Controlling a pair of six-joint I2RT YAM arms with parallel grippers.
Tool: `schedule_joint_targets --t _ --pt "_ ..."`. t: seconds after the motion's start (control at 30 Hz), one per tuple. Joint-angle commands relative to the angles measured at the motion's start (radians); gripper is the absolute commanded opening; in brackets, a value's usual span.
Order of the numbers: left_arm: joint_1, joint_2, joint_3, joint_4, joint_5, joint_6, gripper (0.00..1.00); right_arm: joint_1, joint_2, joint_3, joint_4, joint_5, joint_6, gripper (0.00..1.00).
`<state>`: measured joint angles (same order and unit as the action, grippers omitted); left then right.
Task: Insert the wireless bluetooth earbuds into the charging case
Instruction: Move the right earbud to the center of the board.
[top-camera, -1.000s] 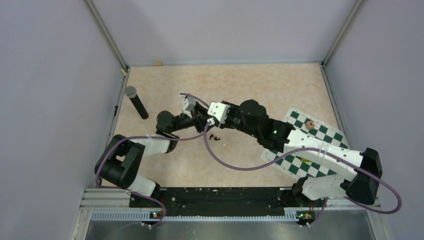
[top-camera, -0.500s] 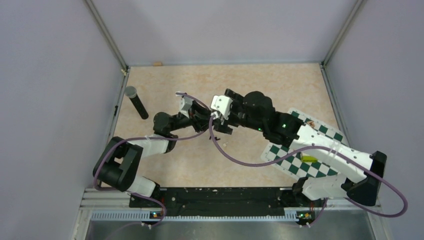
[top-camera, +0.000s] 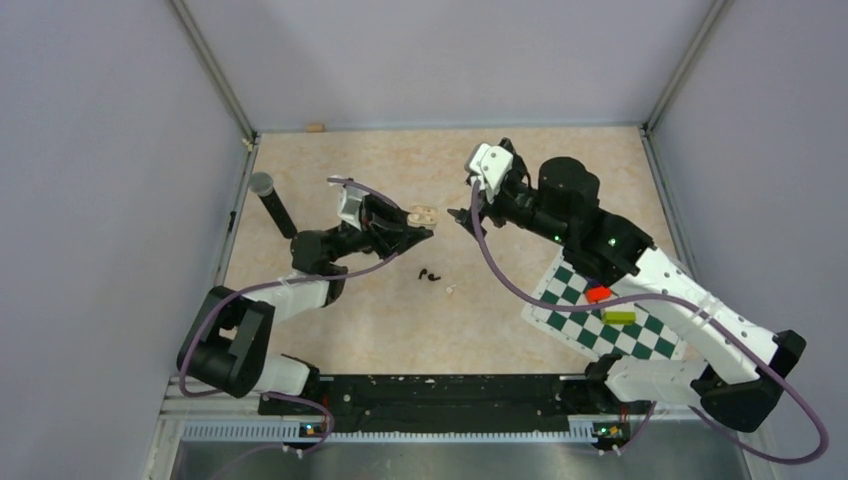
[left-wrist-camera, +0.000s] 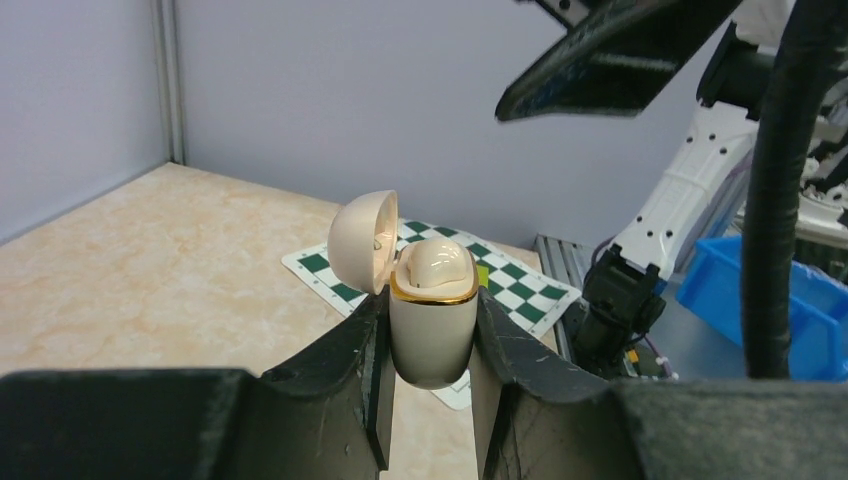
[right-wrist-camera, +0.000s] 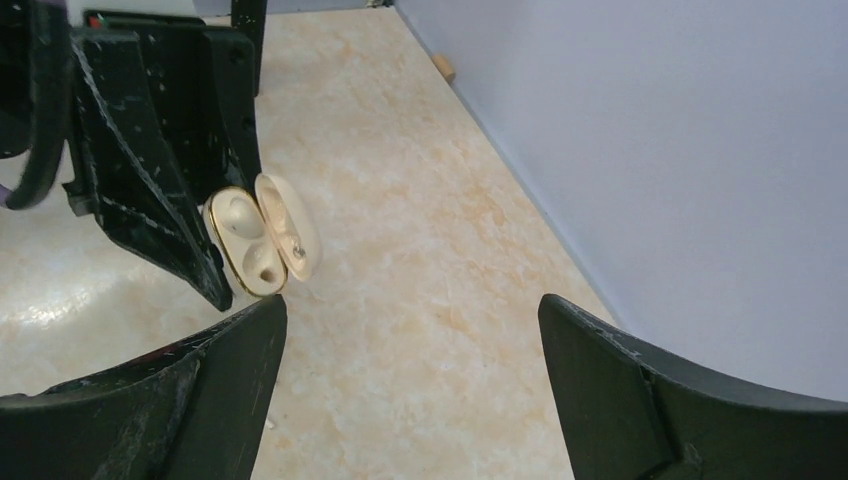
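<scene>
The charging case (left-wrist-camera: 432, 325) is cream with a gold rim, not black. It is held on its side between my left gripper's (left-wrist-camera: 430, 300) fingers, which are shut on its body, and its lid (left-wrist-camera: 363, 240) is swung open. From above, the case (top-camera: 423, 213) is held off the table at mid-left. In the right wrist view its two empty wells (right-wrist-camera: 245, 245) face the camera. Two tiny black earbuds (top-camera: 430, 272) lie on the table just below and right of the case. My right gripper (right-wrist-camera: 410, 310) is wide open with nothing in it, right of the case (top-camera: 475, 195).
A black cylinder with a grey top (top-camera: 272, 204) stands near the left wall. A green-and-white chequered mat (top-camera: 570, 285) at the right carries a red block (top-camera: 598, 293) and a yellow-green block (top-camera: 619, 316). A small pale scrap (top-camera: 451, 289) lies near the earbuds.
My right gripper has opened wide and drawn back up and to the right. The left gripper has risen with the case, whose lid now shows open. The earbuds have not moved.
</scene>
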<state>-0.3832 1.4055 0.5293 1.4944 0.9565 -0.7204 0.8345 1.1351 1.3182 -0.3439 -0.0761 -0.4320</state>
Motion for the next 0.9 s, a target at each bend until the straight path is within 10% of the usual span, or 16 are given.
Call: schedule_joint_targets --t 0.0,0.87 --pt "0.033 -0.051 0.034 0.11 -0.096 -0.092 0.0 -0.013 0.046 0.04 0.055 0.057 0.053 0.95" --pt "0.306 -0.223 0.021 -0.037 -0.124 -0.014 0.0 0.039 0.155 -0.511 0.168 -0.071 -0.517 0.85"
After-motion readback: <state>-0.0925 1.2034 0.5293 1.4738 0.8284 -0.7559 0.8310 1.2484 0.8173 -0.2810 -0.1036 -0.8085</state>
